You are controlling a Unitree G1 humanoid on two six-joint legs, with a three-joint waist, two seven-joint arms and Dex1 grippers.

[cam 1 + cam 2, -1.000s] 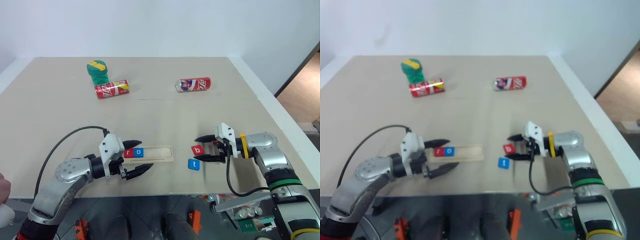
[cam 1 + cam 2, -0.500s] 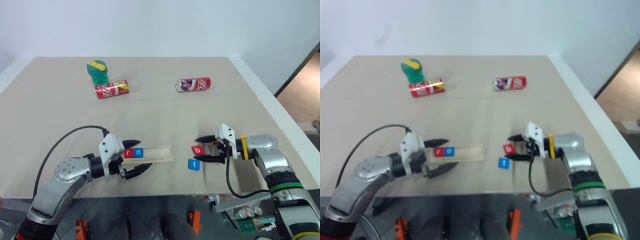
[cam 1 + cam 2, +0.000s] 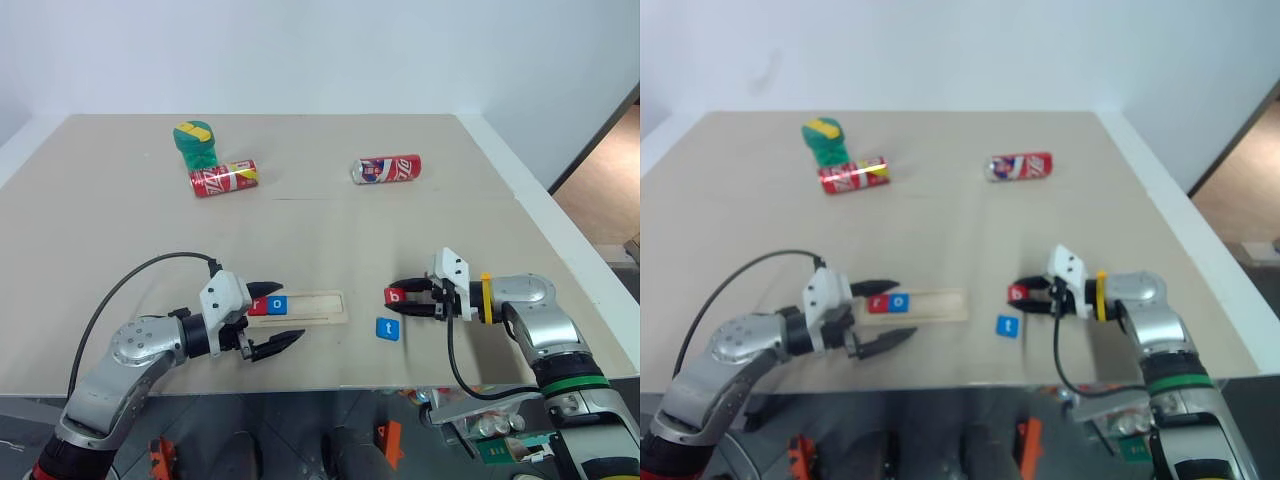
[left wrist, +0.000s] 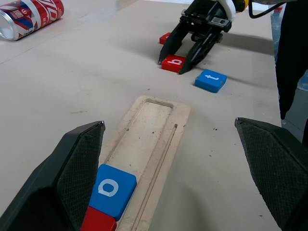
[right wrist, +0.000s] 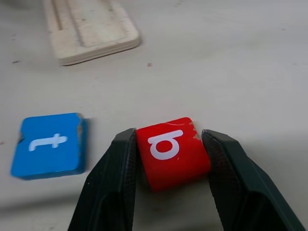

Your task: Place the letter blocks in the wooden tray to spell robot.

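Right of the wooden tray (image 3: 300, 306), right tool (image 3: 398, 297) pinches red b block (image 5: 172, 151); left tool (image 3: 283, 313) gapes wide.

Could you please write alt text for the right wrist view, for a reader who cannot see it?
The right claw has its two black fingers against both sides of a red b block lying on the pale table. A blue t block lies flat beside it, and the empty end of the wooden tray lies beyond them.
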